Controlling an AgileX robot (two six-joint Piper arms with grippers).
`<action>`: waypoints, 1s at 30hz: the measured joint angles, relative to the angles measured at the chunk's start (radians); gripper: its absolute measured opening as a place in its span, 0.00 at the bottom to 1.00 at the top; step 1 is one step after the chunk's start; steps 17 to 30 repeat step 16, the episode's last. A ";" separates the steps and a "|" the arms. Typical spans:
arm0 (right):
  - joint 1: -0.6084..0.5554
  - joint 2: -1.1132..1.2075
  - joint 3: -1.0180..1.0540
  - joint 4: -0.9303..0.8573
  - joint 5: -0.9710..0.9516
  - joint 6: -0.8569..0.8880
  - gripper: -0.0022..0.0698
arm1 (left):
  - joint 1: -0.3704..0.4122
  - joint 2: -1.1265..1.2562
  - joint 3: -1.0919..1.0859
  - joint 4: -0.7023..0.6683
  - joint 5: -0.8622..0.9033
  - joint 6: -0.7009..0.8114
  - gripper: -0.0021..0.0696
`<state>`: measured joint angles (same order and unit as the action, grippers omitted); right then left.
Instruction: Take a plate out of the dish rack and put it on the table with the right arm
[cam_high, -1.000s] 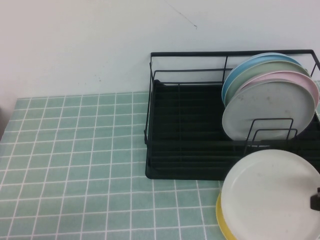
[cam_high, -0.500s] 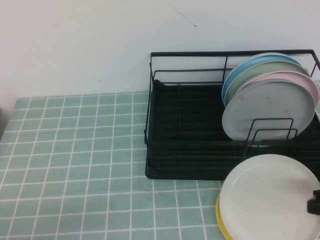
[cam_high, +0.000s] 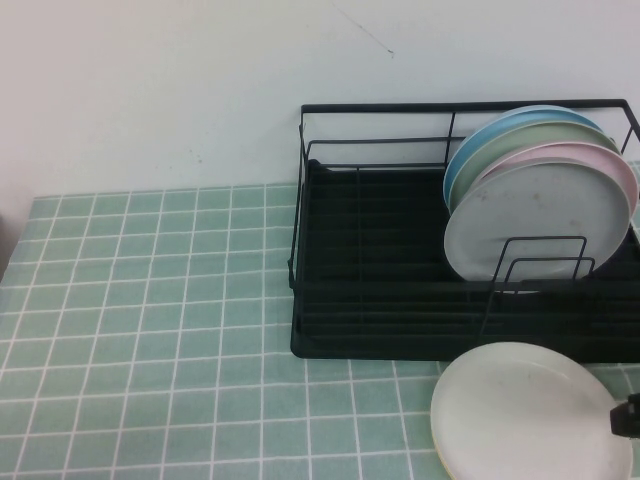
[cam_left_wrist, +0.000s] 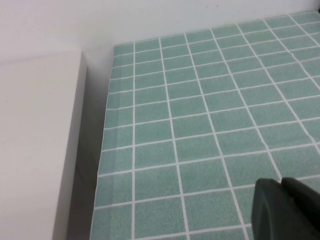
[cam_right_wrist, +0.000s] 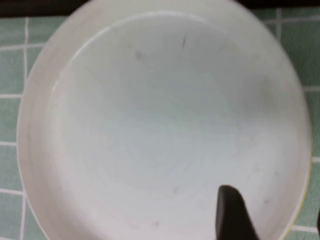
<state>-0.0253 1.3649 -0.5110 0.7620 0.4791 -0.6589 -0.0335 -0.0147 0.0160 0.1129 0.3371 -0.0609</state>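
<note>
High view: the off-white plate (cam_high: 530, 412) lies on a yellow plate on the tiled table (cam_high: 150, 330), fronting the dish rack (cam_high: 380, 300); right gripper (cam_high: 626, 416) at its rim, grip state indiscernible; left gripper (cam_left_wrist: 287, 210) parked.

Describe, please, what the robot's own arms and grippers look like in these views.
Little shows. The right gripper is a matte black angular piece at the high view's right edge; its wrist view shows one black, blunt finger. The left gripper appears as dark, rounded plastic with a seam. No cables, markings or arm links are visible.
</note>
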 joint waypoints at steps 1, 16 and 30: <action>0.000 -0.012 0.000 -0.005 0.002 0.005 0.52 | 0.000 0.000 0.000 0.000 0.000 0.000 0.02; 0.000 -0.494 0.000 -0.200 0.259 0.096 0.11 | 0.000 0.000 0.000 0.000 0.000 0.000 0.02; 0.000 -0.494 0.000 -0.200 0.259 0.096 0.11 | 0.000 0.000 0.000 0.000 0.000 0.000 0.02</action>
